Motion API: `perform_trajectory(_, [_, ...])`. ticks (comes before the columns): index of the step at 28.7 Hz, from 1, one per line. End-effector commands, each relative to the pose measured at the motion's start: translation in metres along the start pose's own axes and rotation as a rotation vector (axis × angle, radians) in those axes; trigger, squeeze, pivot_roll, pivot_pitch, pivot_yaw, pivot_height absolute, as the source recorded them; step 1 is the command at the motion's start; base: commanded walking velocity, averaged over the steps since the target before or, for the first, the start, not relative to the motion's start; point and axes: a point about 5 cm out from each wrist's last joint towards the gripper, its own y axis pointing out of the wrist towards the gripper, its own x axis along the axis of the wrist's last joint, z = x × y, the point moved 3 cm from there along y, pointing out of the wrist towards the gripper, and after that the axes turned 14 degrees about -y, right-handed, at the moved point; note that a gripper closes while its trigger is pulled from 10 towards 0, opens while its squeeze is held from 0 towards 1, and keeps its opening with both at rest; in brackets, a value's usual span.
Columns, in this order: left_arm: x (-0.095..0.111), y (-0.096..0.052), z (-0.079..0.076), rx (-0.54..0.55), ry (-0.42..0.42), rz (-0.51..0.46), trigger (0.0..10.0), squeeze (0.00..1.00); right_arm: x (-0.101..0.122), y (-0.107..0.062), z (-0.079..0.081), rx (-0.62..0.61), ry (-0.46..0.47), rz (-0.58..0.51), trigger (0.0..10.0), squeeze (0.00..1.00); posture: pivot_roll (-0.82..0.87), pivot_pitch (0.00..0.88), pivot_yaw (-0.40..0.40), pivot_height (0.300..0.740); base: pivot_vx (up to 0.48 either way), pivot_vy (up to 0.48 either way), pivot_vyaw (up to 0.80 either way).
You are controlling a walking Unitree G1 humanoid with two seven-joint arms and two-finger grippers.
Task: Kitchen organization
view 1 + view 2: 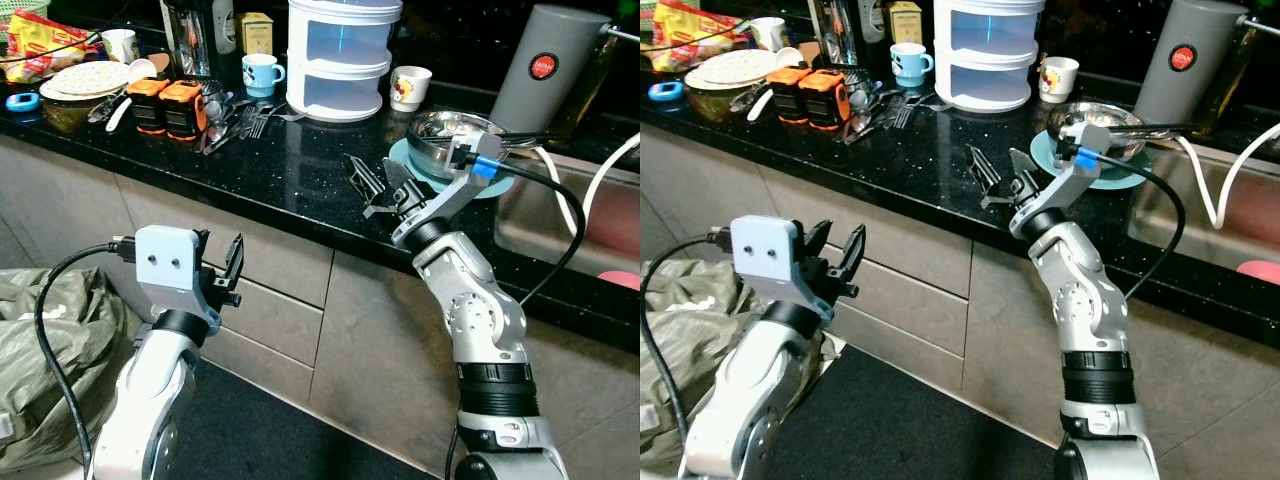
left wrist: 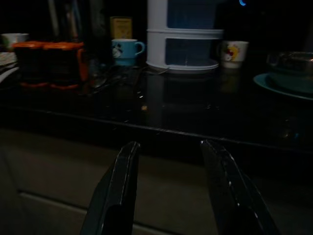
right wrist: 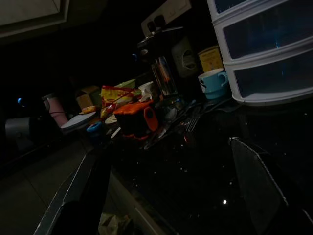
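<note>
Black speckled granite countertop [image 1: 300, 170] runs across the kitchen, grey flat-front cabinet drawers [image 1: 270, 300] below it, dark floor mat [image 1: 260, 440] at the base. Stainless sink basin [image 1: 560, 220] sunk in at the robot's right end, white hose [image 1: 600, 175] curving into it, pink object [image 1: 620, 278] at the sink's edge.

On the counter: white three-tier plastic drawer unit [image 1: 343, 58] at the back, blue cartoon mug [image 1: 262, 74] just left of it, white cartoon mug [image 1: 409, 87] just right. Shiny steel bowl [image 1: 445, 135] sits on a teal round plate [image 1: 405, 158]; grey cylindrical flask with red badge [image 1: 548, 68] stands behind, near the sink. Loose pile of metal forks and spoons [image 1: 235, 118] lies beside two black-and-orange boxy containers [image 1: 168, 106]. Farther left, stack of patterned plates [image 1: 85, 80], yellow-red snack packet [image 1: 40, 42], blue round object [image 1: 20, 101] at the counter's end. Glass-and-metal jug [image 1: 190, 38] and yellow box [image 1: 256, 32] at the back wall.

Right gripper [image 1: 380, 182] raised over the counter's front edge, just left of the teal plate, fingers spread apart, holding nothing. Left gripper [image 1: 225, 268] held in front of the counter, just above counter height, fingers apart, empty. Crumpled olive-grey plastic bag [image 1: 50, 350] on the floor at far left.
</note>
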Motion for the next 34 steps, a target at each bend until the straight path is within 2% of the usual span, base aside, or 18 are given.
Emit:
perform_trajectory(1, [-0.004, -0.001, 0.0, -0.005, 0.0, 0.015, 10.0, 0.0, 0.004, -0.001, -0.003, -0.009, -0.002, -0.021, 10.0, 0.0, 0.16, 0.0, -0.032, 0.74, 0.36, 0.0, 0.0])
perform_trajectory(19, [-0.007, -0.001, -0.004, -0.022, -0.008, 0.024, 10.0, 0.0, 0.017, 0.003, 0.0, 0.014, 0.008, -0.081, 10.0, 0.0, 0.16, 0.0, -0.033, 0.74, 0.366, 0.0, 0.0])
perform_trajectory(21, [-0.008, -0.001, -0.006, -0.032, -0.012, 0.027, 10.0, 0.0, 0.024, 0.004, -0.003, 0.001, -0.038, -0.108, 10.0, 0.0, 0.16, 0.0, -0.033, 0.74, 0.364, 0.0, 0.0])
perform_trajectory(27, [-0.009, -0.002, -0.01, -0.049, -0.027, 0.028, 10.0, 0.0, 0.037, 0.008, -0.009, -0.006, -0.086, -0.14, 10.0, 0.0, 0.16, 0.0, -0.038, 0.74, 0.351, 0.0, 0.0])
perform_trajectory(29, [-0.01, -0.002, -0.016, -0.078, -0.062, 0.03, 10.0, 0.0, 0.045, 0.01, -0.011, -0.005, -0.13, -0.157, 10.0, 0.0, 0.16, 0.0, -0.039, 0.74, 0.0, 0.0, 0.0])
perform_trajectory(34, [-0.012, -0.002, -0.019, -0.086, -0.06, 0.039, 10.0, 0.0, 0.049, 0.011, -0.013, -0.014, -0.163, -0.164, 10.0, 0.0, 0.16, 0.0, -0.035, 0.74, 0.0, 0.0, 0.0])
